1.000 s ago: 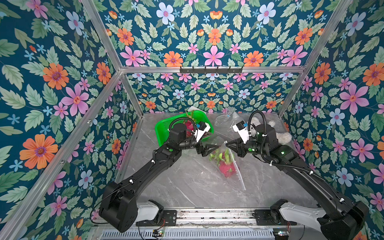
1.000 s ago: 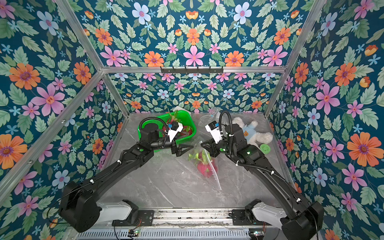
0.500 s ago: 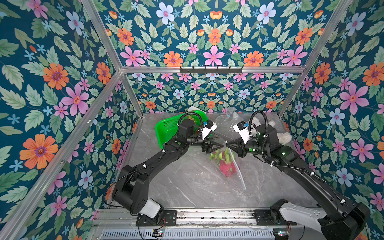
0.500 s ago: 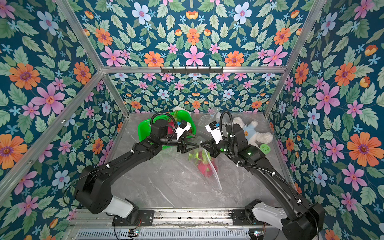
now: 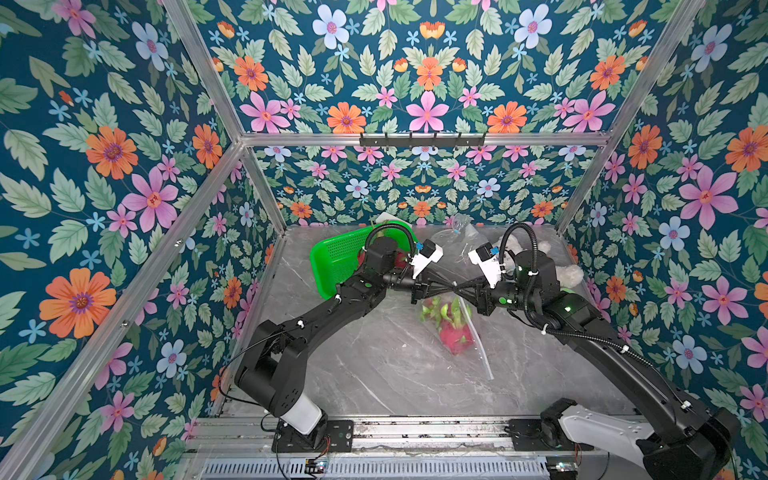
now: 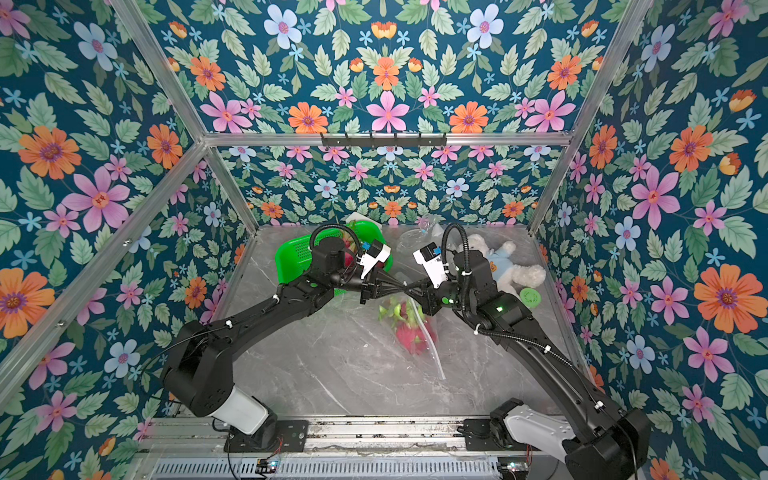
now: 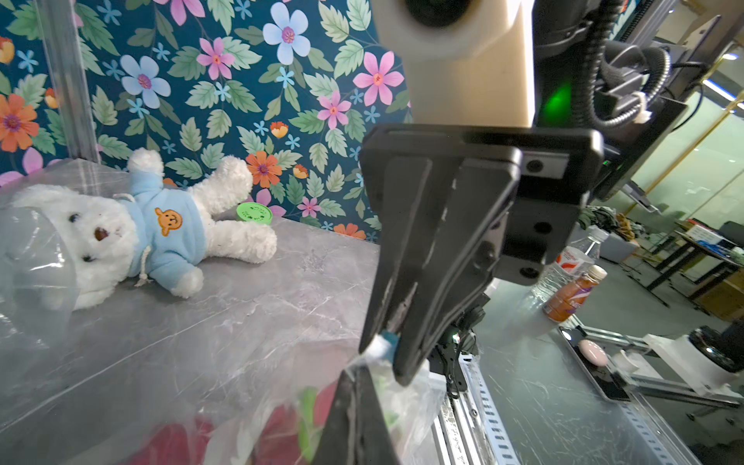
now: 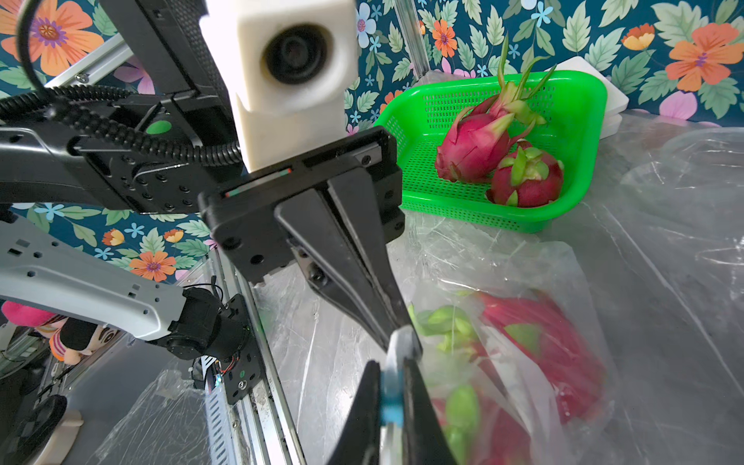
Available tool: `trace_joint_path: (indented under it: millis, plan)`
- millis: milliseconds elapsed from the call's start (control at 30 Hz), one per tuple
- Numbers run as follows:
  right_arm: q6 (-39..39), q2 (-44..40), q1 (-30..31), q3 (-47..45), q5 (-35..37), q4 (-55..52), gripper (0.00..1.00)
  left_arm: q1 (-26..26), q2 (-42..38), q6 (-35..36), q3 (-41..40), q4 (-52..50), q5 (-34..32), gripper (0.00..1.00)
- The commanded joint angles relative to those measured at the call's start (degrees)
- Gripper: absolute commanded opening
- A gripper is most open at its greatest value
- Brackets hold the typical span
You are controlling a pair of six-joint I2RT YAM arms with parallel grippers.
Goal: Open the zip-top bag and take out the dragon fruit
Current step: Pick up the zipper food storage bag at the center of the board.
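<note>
**Item 1.** Metal rail [image 5: 415,432] on the near edge, carrying both arm bases.

**Item 2.** Grey marbled surface [image 5: 365,374], bearing the basket and the bear.

**Item 3.** Zip-top bag [image 5: 478,345], clear, mid-surface and a little right of centre. Its lower part hangs above the surface. Its top edge is raised and pinched between the two grippers. Whether the zip has parted cannot be told.

**Item 4.** Bagged dragon fruit [image 5: 455,338], magenta with green scales, inside the bag just below the grippers. It is blurred in the right wrist view [image 8: 555,354], so the count cannot be told.

**Item 5.** Left gripper [image 5: 448,286], reaching in from the left. Jaws are clenched on the bag's top edge, with the fingers [image 8: 326,241] pressed together.

**Item 6.** Right gripper [image 5: 463,287], tip to tip with the left. Jaws are clenched on the same edge, at a white-and-blue tab [image 7: 380,344].

**Item 7.** Green basket [image 5: 332,257], far left, partly behind the left arm. It holds a long dragon fruit [image 8: 475,149] and a round dragon fruit [image 8: 527,181], which touch each other.

**Item 8.** Green disc [image 6: 530,297], far right, just beside the bear.

**Item 9.** White teddy bear [image 6: 498,266] in a pale blue top, far right, lying on its back.

**Item 10.** Loose clear plastic [image 6: 411,241], far centre, reaching over the bear's head in the left wrist view.

**Item 11.** White slab [image 8: 612,100], just behind the basket at the back wall.

**Item 12.** Black hook rack [image 5: 422,139] on the crossbar, high on the floral back wall.
</note>
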Motion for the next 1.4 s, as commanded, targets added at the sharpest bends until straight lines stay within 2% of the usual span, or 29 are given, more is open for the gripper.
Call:
trace_joint_path:
  millis: [0, 433, 700, 867, 967, 1133, 1233, 1367]
  plan:
    - [-0.28, -0.16, 0.06, -0.45, -0.89, 2.68, 0.00, 0.10, -0.26, -0.24, 0.31, 1.83, 0.21, 0.00]
    - [6.42, -3.63, 0.11, -7.69, -2.38, 4.62, 0.00, 0.46, -3.70, -0.14, -0.08, 3.82, -8.11, 0.00]
    - [9.85, -5.28, 0.07, -10.60, -2.66, 6.47, 0.00, 0.53, -2.03, -2.41, 0.77, 5.24, -8.28, 0.00]
    - [6.43, -5.41, 0.10, -8.23, -0.18, 3.62, 0.00, 0.53, -1.47, -2.76, 1.33, 4.25, -7.36, 0.00]
    - [3.06, -5.13, 0.12, -5.70, 0.88, 0.57, 0.00, 0.55, -1.62, -1.90, 1.52, 2.66, -6.51, 0.12]
    - [-2.03, -4.17, 0.02, -1.24, 0.95, -3.82, 0.00, 0.44, -1.47, -2.03, 1.90, 2.66, -1.68, 0.54]
    - [-3.26, -3.31, 0.02, 0.30, 1.17, -4.99, 0.00, 0.39, -1.01, -2.31, 1.94, 2.90, 1.01, 0.67]
    - [-3.64, -2.47, 0.01, 0.58, 1.09, -4.77, 0.00, -0.17, -0.30, -2.60, 2.04, 2.94, 2.73, 0.72]
